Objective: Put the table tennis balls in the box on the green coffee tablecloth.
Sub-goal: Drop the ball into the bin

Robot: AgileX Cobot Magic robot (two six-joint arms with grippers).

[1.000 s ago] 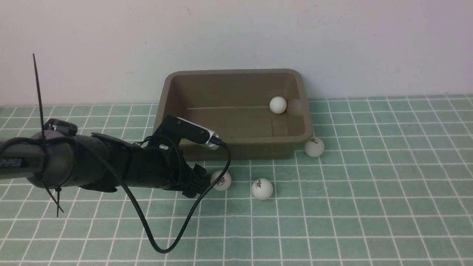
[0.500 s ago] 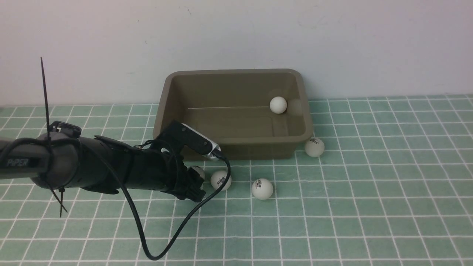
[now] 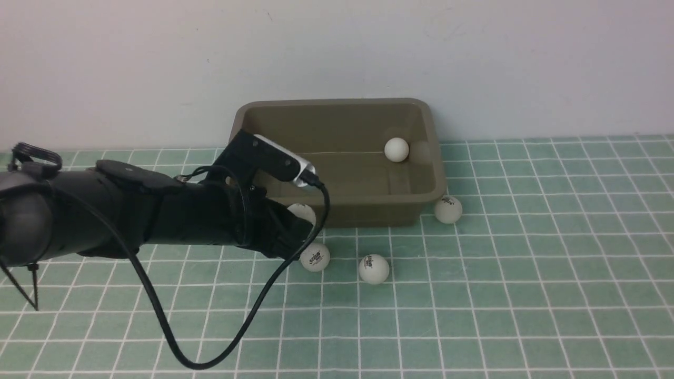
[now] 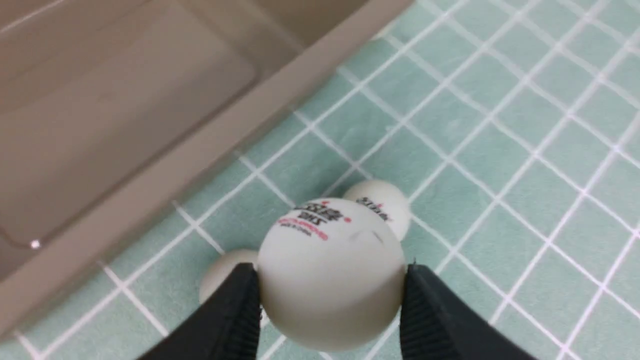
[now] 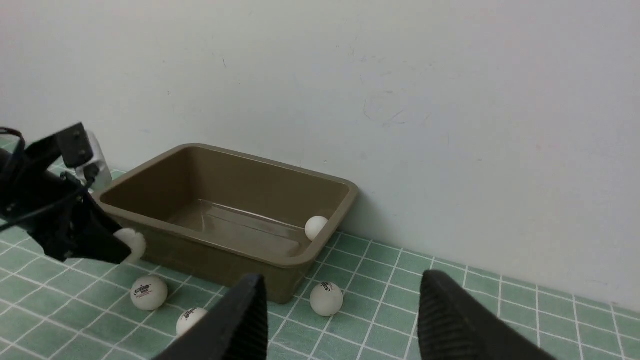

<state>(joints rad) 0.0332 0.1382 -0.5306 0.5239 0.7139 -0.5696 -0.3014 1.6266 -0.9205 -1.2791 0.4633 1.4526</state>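
Left pincer [image 4: 330,285] is clamped on one table tennis ball [image 4: 327,255], held off the green coffee tablecloth [image 3: 526,273], just near the box [image 3: 368,213] at its left end; right pincer [image 5: 342,280] stands apart.

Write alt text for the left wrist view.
The left pincer grips a white table tennis ball with a red and black logo over the green checked tablecloth. A second ball and a third ball lie on the cloth below, beside the olive-brown box.
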